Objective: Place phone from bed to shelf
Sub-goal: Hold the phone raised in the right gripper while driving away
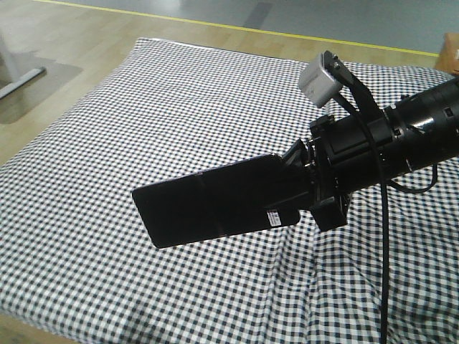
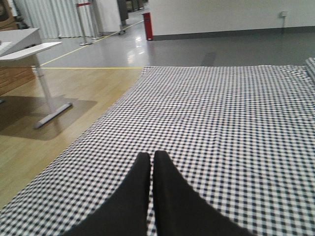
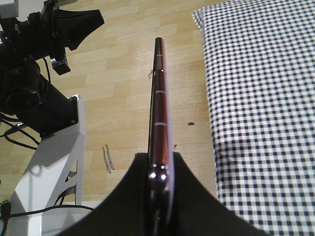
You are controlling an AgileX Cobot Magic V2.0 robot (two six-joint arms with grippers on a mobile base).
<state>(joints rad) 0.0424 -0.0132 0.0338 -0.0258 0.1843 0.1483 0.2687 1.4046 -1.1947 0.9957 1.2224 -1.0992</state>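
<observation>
**Phone off the bed, shelf nowhere in view**

The flat, glossy black phone (image 1: 208, 202) with its small white barcode sticker hangs in the air above the large bed (image 1: 107, 107) in black-and-white check sheet, not touching the cloth. The right claw (image 1: 300, 188) is clamped on the sticker end, and the rest of the slab sticks out unsupported to the side. The right wrist view shows the phone edge-on, its pinkish-gold rim pinched between the two black fingers (image 3: 189, 196).

By this the pick-up looks done. The carry and the set-down are left, and no picture shows the shelf, so the greater part of the task seems to lie ahead.

The left claw (image 2: 151, 169) is held up, pointing out across the sheet, fingertips pressed together with nothing between them.

A pale grey surface on a metal leg (image 2: 22, 46) stands on the light wooden floor (image 3: 123, 73) beside the bed, with a red bin (image 2: 147, 25) far off by the wall. The left arm (image 3: 34, 73) stands clear of the phone.
</observation>
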